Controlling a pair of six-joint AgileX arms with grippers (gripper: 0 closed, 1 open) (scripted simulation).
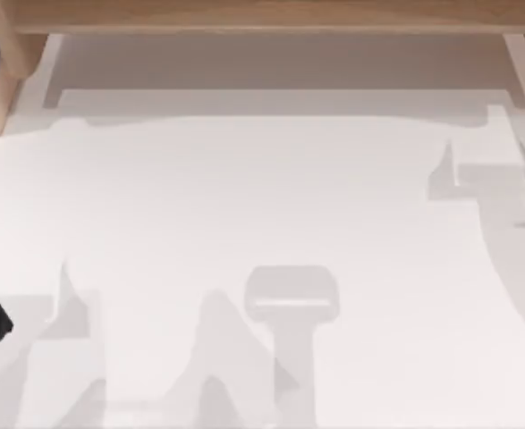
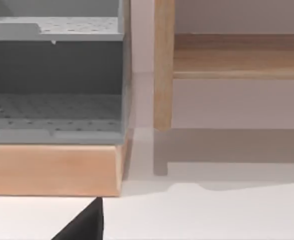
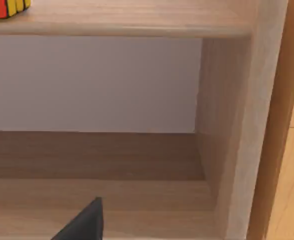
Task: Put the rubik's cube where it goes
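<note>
On shelf (image 3: pixel 136 17): rubik's cube (image 3: pixel 6 7).

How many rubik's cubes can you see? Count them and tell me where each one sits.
1. The rubik's cube sits on the upper board of the wooden shelf, seen partly at the edge of the right wrist view. Others may be hidden.

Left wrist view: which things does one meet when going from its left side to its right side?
Grey perforated rack on a wooden base → upright wooden post → wooden shelf board. White table lies below.
</note>
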